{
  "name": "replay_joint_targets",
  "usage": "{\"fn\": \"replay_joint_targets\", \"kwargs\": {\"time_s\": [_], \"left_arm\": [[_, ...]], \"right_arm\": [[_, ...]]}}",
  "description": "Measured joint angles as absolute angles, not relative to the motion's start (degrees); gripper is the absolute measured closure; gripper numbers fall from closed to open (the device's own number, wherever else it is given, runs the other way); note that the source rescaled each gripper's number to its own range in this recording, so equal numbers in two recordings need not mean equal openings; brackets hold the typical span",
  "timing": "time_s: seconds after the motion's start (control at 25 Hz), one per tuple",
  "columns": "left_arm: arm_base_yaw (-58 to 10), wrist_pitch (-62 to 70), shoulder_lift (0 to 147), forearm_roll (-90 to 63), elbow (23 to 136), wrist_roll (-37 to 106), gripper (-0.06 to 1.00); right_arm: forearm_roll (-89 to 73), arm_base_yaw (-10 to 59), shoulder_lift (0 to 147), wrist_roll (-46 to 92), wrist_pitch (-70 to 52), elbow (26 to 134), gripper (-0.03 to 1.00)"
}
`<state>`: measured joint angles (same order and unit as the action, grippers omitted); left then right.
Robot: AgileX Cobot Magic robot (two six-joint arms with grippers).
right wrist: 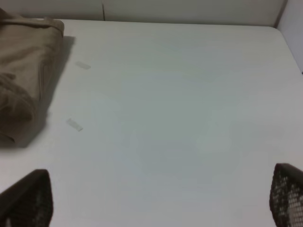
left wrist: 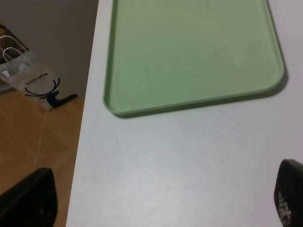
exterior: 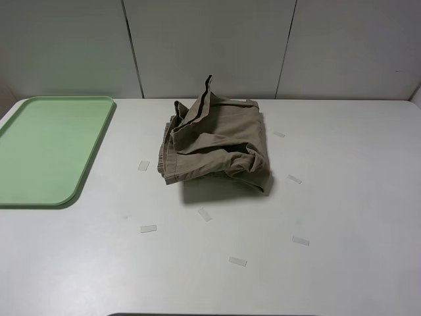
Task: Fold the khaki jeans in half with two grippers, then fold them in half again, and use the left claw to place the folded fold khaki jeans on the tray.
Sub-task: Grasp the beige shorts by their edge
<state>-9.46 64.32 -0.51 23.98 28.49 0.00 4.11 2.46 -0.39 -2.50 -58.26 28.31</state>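
Well, the khaki jeans (exterior: 214,145) lie in a messy heap near the back middle of the worktop (exterior: 342,197), bunched up with one corner poking up. They are not flat, and no fold looks done yet. Around the heap, small clear strips (exterior: 148,229) lie on the worktop. The tray (exterior: 46,145) sits well apart from the jeans on the left, with nothing on it.

The left claw (left wrist: 157,201) hangs over bare worktop just by the near end of the tray. Its fingers (left wrist: 28,201) are spread wide with nothing between them. The right claw (right wrist: 156,198) hangs over the bare right side, its fingers (right wrist: 286,194) spread wide too, holding nothing (the heap is off to one side of it).

What could go wrong? I think the heap is the trouble. If the claws pinch only the top layer, the rest may drag or slip and the fold will come out crooked. If they grab too many layers at once, the jeans may not open up flat. A lumpy bundle could also flop open when the left claw lifts it alone, or hang over the tray's rim.
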Motion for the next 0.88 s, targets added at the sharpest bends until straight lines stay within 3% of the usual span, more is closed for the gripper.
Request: {"fn": "replay_joint_targets", "kwargs": {"time_s": [0.88], "left_arm": [[-11.97, 61.63, -0.51, 23.86, 28.49, 0.0, 0.03]], "right_arm": [[4.11, 2.46, -0.39, -2.66, -58.26, 28.31, -0.03]]}}
